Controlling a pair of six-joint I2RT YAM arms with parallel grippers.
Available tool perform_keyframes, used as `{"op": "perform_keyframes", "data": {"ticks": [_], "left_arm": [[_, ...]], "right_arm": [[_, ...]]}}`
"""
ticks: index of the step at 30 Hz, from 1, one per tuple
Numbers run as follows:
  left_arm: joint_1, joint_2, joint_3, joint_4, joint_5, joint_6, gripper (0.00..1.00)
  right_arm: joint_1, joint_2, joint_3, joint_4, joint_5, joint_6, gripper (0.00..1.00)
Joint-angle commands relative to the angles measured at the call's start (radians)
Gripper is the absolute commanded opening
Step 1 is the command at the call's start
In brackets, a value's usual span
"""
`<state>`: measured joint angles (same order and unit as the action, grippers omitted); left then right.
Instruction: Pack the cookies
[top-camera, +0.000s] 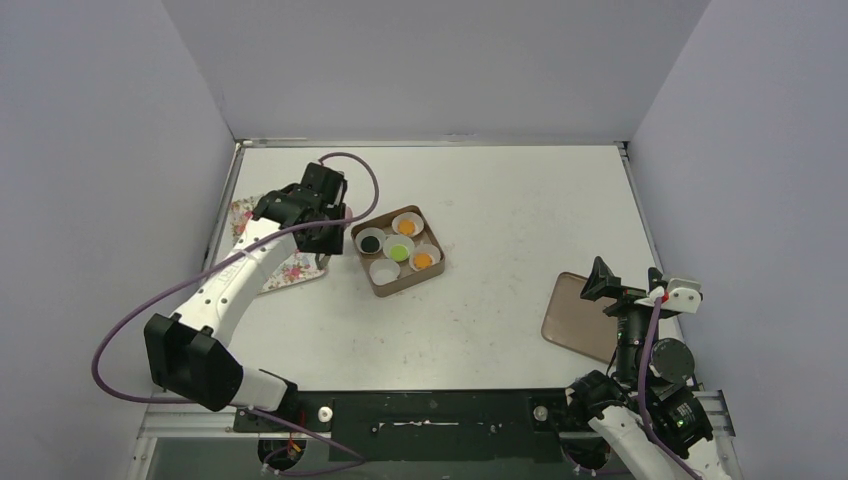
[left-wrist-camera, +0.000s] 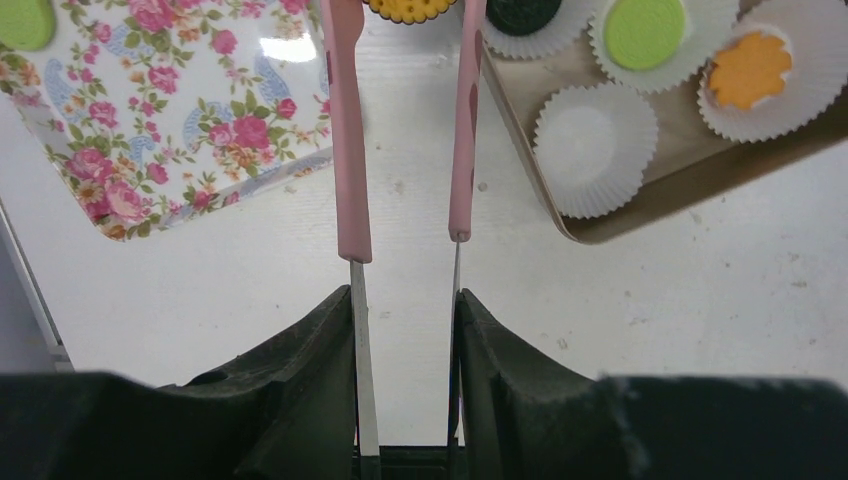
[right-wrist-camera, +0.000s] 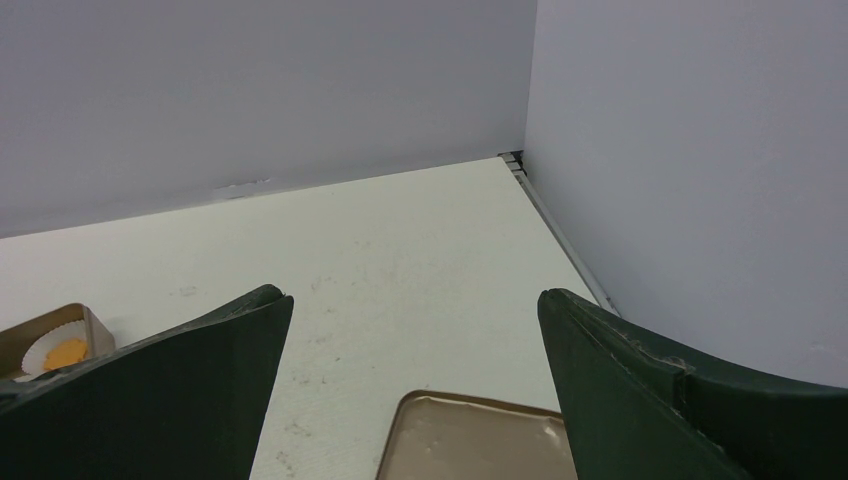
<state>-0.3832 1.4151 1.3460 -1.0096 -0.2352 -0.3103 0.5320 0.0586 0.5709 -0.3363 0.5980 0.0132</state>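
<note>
The left end effector (left-wrist-camera: 405, 320), closed narrow on pink-tipped tweezers (left-wrist-camera: 345, 150), has what looks like an orange cookie (left-wrist-camera: 410, 8) between their tips.

The tweezers point toward the far edge of the tabletop (left-wrist-camera: 650, 330). The one empty paper cup (left-wrist-camera: 595, 148) lies just to their right, at the near corner of the box (left-wrist-camera: 700, 165). Other cups hold cookies (left-wrist-camera: 645, 30). The right end effector (right-wrist-camera: 415, 300), spread wide, hangs well apart by the near right corner.

Floral tray (top-camera: 295, 270) is sitting beside a cardboard box (left-wrist-camera: 690, 170) of paper cups (left-wrist-camera: 595, 145), with pink tongs (left-wrist-camera: 345, 150) hanging between them. Brown lid (top-camera: 580, 315) is lying way off right.
</note>
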Motion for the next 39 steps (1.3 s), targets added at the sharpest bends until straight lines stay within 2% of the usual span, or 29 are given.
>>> {"op": "perform_keyframes", "data": {"ticks": [1,11,18,39], "left_arm": [[-0.082,-0.041,0.069,-0.06,0.011,0.025,0.24],[-0.248,-0.032,0.079,-0.122,0.005,0.031,0.24],[-0.326,0.002,0.083,-0.135,0.008,0.037,0.24],[-0.371,0.079,0.065,-0.15,-0.002,0.059,0.25]], "right_arm": [[0.008,0.01,-0.003,0.033,0.006,-0.005,1.0],[0.007,0.018,-0.002,0.028,0.011,-0.005,1.0],[0.006,0.02,-0.001,0.026,0.011,-0.005,1.0],[0.006,0.017,-0.001,0.027,0.01,-0.005,1.0]]}}
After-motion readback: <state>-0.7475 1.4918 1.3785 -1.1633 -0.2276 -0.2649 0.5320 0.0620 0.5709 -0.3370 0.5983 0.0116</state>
